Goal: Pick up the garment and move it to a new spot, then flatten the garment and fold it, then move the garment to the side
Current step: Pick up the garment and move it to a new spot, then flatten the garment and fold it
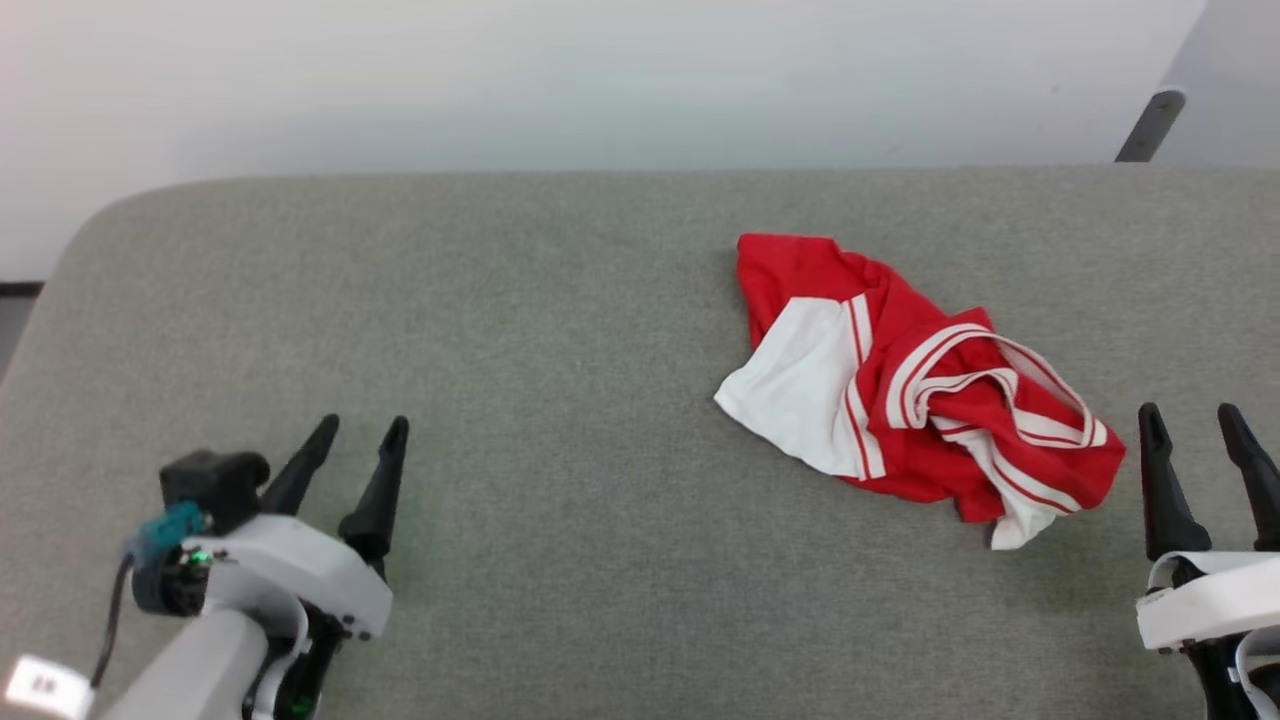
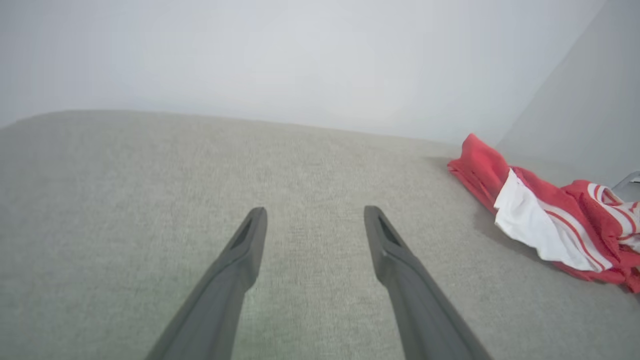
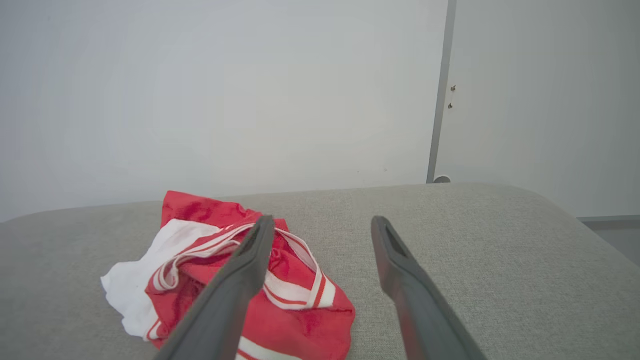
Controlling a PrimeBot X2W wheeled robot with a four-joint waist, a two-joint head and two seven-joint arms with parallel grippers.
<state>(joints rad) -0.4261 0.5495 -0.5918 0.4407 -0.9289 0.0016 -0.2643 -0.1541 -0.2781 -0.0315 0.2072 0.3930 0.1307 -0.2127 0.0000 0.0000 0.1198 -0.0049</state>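
The garment (image 1: 915, 385) is a red shirt with a white sleeve and red-and-white striped trim, lying crumpled in a heap right of the middle of the grey-green padded surface (image 1: 560, 330). My right gripper (image 1: 1193, 422) stands open just to the right of the heap, touching nothing. Far off at the lower left, my left gripper (image 1: 362, 432) is open too, with bare padding between its fingers. The left wrist view has the garment (image 2: 550, 225) at its right edge. In the right wrist view the garment (image 3: 210, 270) lies left of and partly behind the left finger; the right gripper (image 3: 322, 224) holds nothing.
A pale wall (image 1: 600, 80) runs behind the padded surface, whose far-left corner is rounded. A grey strut (image 1: 1150, 125) leans at the top right. A vertical wall seam (image 3: 439, 95) stands behind the surface in the right wrist view.
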